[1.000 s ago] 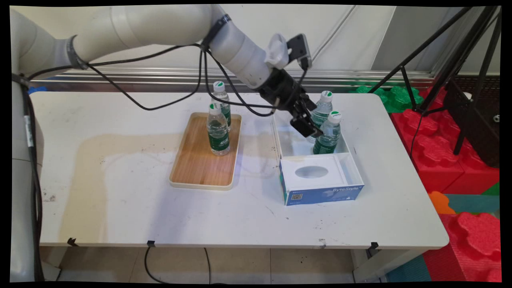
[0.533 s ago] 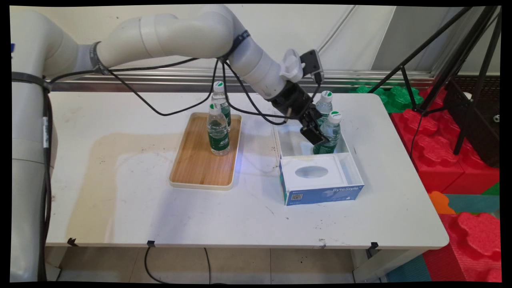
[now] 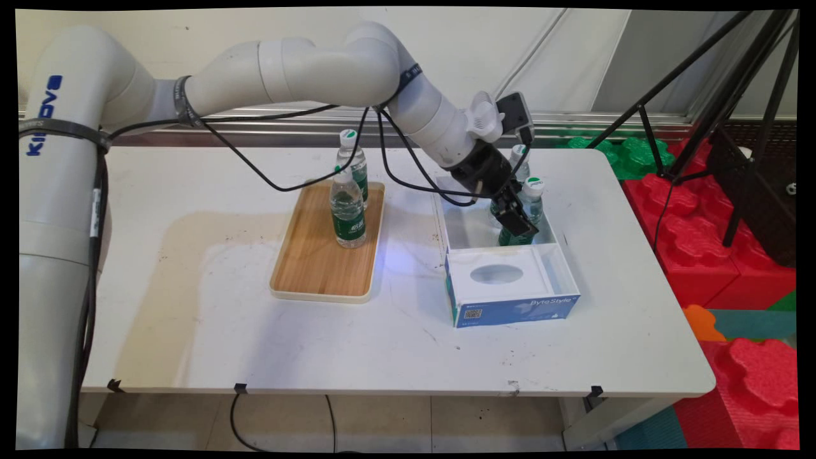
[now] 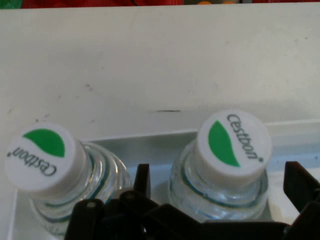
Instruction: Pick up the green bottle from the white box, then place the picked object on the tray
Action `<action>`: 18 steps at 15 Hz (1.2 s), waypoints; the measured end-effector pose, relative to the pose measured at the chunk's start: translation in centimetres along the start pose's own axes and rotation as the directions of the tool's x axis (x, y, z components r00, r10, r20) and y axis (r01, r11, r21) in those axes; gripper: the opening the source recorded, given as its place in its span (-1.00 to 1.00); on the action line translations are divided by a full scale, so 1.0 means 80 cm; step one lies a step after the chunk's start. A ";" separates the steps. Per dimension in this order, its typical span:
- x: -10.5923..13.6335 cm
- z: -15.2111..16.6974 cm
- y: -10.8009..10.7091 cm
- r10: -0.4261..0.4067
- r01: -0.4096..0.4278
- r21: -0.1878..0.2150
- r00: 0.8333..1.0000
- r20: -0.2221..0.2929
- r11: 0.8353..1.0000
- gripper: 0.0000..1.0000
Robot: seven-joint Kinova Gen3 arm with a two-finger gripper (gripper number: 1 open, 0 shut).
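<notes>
Hand view: hand (image 4: 217, 200), fingers spread either side of near bottle (image 4: 225, 170), not pinching; far bottle (image 4: 50, 170) beside it. Both upright in white box (image 3: 503, 268) on counter (image 3: 191, 319).

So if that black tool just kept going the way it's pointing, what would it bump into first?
Most likely the nearer bottle in the white box: the hand view shows the open tool with a finger on either side of its neck. A second bottle stands just off to one side.
</notes>
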 end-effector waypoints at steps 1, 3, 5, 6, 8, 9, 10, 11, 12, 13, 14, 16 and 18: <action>0.001 0.004 0.000 -0.001 0.001 0.000 1.000 0.000 1.000 1.00; 0.002 0.010 -0.001 -0.002 0.002 -0.001 1.000 0.001 1.000 1.00; 0.002 0.015 -0.001 -0.001 0.001 -0.001 1.000 0.002 1.000 -1.00; 0.002 0.017 -0.002 -0.001 0.001 0.000 1.000 0.002 1.000 -1.00; 0.002 0.019 -0.004 -0.002 0.002 0.000 1.000 0.002 1.000 -1.00; 0.002 0.019 -0.004 -0.002 0.002 0.000 1.000 0.003 1.000 -1.00; 0.003 0.019 -0.005 -0.002 0.002 0.000 1.000 0.003 1.000 -1.00; 0.003 0.020 -0.005 -0.003 0.003 0.000 1.000 0.003 1.000 -1.00; 0.003 0.020 -0.006 -0.003 0.003 0.001 1.000 0.003 1.000 -1.00; 0.003 0.020 -0.006 -0.004 0.004 0.000 1.000 0.003 1.000 -1.00; 0.004 0.020 -0.007 -0.005 0.005 0.000 1.000 0.003 1.000 -1.00; 0.006 0.019 -0.007 -0.008 0.008 0.000 1.000 0.001 1.000 -1.00; 0.007 0.015 -0.008 -0.013 0.013 0.003 1.000 -0.004 1.000 -1.00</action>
